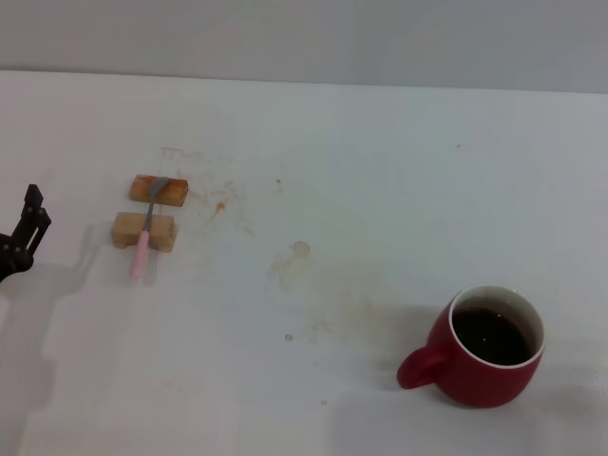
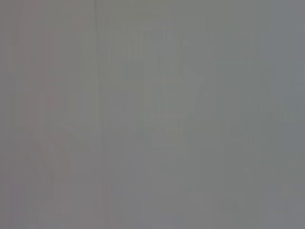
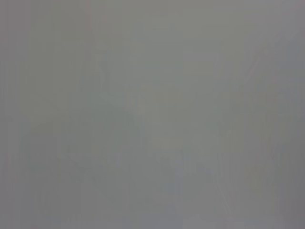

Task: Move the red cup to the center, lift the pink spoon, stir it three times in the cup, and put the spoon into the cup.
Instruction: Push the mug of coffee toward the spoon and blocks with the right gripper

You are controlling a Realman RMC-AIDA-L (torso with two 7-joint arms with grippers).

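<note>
In the head view the red cup (image 1: 486, 356) stands at the front right of the white table, its handle pointing left and dark brown liquid inside. The pink spoon (image 1: 145, 234) lies across two small tan wooden blocks (image 1: 152, 211) at the left, its silver bowl on the far block and its pink handle pointing toward me. My left gripper (image 1: 25, 234) shows at the far left edge, a hand's width left of the spoon and above the table. My right gripper is out of view. Both wrist views show only plain grey.
The table's middle (image 1: 304, 275) is white with faint brownish stains. The table's far edge meets a grey wall at the back.
</note>
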